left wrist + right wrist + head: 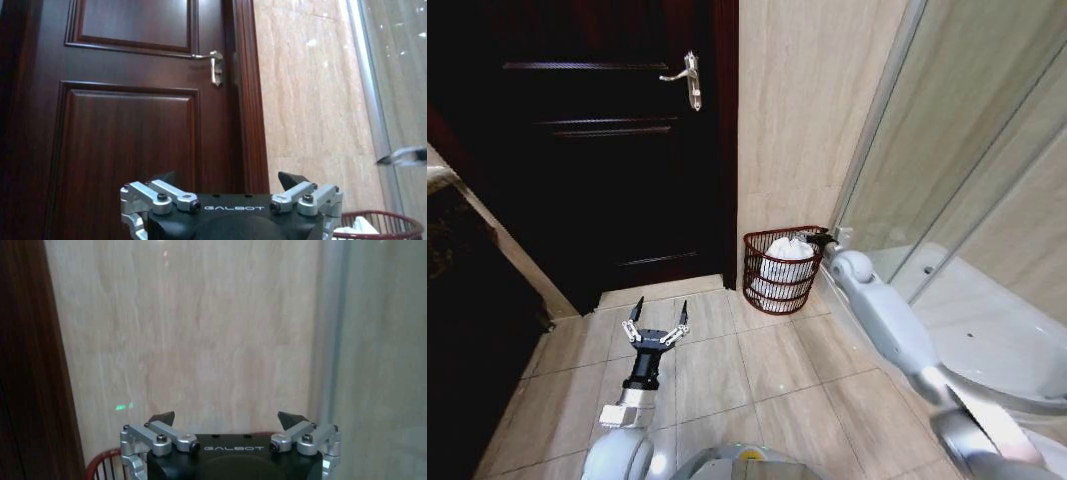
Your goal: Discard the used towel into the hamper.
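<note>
The hamper (779,285), a small dark red wire basket, stands on the floor in the corner between the door frame and the shower glass. A white towel (788,257) lies bunched inside it, rising to about the rim. My right gripper (819,240) hovers at the hamper's right rim, just above it, open and holding nothing (227,419); the red rim (100,462) shows below it. My left gripper (658,318) is open and empty over the floor tiles, left of the hamper. From the left wrist I see that gripper (227,178), the hamper (393,220) and the towel (360,227).
A dark wooden door (617,150) with a silver lever handle (689,80) is behind on the left. A tan tiled wall (802,120) backs the hamper. The glass shower enclosure (967,200) and its white tray (997,340) close off the right. A counter edge (457,190) juts in at far left.
</note>
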You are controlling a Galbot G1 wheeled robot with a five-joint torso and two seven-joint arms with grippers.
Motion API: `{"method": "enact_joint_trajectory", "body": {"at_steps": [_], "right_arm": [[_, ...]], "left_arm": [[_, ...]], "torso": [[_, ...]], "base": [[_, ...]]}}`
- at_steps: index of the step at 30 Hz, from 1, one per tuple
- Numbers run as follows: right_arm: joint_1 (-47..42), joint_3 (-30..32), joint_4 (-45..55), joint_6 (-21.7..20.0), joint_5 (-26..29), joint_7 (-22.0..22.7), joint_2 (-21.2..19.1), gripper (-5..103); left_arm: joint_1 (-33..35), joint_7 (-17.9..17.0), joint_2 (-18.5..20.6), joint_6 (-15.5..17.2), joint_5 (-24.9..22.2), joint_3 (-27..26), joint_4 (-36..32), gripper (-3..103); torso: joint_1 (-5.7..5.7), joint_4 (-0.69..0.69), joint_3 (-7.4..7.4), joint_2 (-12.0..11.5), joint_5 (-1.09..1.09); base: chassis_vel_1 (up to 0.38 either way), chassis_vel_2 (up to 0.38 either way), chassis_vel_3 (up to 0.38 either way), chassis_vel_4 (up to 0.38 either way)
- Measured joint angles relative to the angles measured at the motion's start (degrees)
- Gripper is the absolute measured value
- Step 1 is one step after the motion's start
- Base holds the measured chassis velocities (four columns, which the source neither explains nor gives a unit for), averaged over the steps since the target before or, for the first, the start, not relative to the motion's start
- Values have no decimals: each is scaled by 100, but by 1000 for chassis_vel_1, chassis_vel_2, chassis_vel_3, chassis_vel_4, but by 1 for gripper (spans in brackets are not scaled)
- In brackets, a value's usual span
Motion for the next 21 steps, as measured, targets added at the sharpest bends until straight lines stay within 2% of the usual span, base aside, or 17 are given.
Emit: {"method": "enact_joint_trajectory", "body": {"at_steps": [3, 4, 6, 7, 10, 11, 14, 15, 17, 21], "right_arm": [[-1152, 602, 1375, -103, -160, 309, -225, 100], [-1152, 602, 1375, -103, -160, 309, -225, 100], [-1972, 1019, 2071, -96, -385, 469, -213, 100], [-1972, 1019, 2071, -96, -385, 469, -213, 100], [-3362, 1749, 3023, 91, -1151, 300, 84, 100], [-3362, 1749, 3023, 91, -1151, 300, 84, 100], [-4560, 2139, 3598, 605, -2186, -118, 508, 100], [-4560, 2139, 3598, 605, -2186, -118, 508, 100], [-5069, 2277, 3910, 898, -2647, -212, 833, 100], [-5714, 2296, 4383, 1057, -3036, -309, 1384, 100]], "left_arm": [[-71, -17, -8, 152, -49, -21, 24, 100], [-71, -17, -8, 152, -49, -21, 24, 100], [-42, -8, -10, 186, -51, -24, 27, 100], [-42, -8, -10, 186, -51, -24, 27, 100], [13, 8, -28, 186, -62, -21, 45, 100], [13, 8, -28, 186, -62, -21, 45, 100], [42, 21, -33, 165, -84, -24, 67, 100], [42, 21, -33, 165, -84, -24, 67, 100], [74, 51, -12, 151, -95, -6, 64, 100], [56, 99, -7, 130, -75, -1, 62, 100]], "torso": [[0, -1, -1, 0, 1], [0, -1, -1, 0, 1], [0, -1, -1, 0, 0], [0, -1, -1, 0, 0], [-1, 0, -1, 0, -1], [-1, 0, -1, 0, -1], [-1, -2, -1, 1, -2], [-1, -2, -1, 1, -2], [-1, -1, -1, 1, 1], [-1, -1, -1, 1, -3]], "base": [[0, 0, 0, 0], [0, 0, 0, 0], [0, 0, 0, 0], [0, 0, 0, 0], [0, 0, 0, 0], [0, 0, 0, 0], [0, 0, 0, 0], [0, 0, 0, 0], [0, 0, 0, 0], [0, 0, 0, 0]]}}
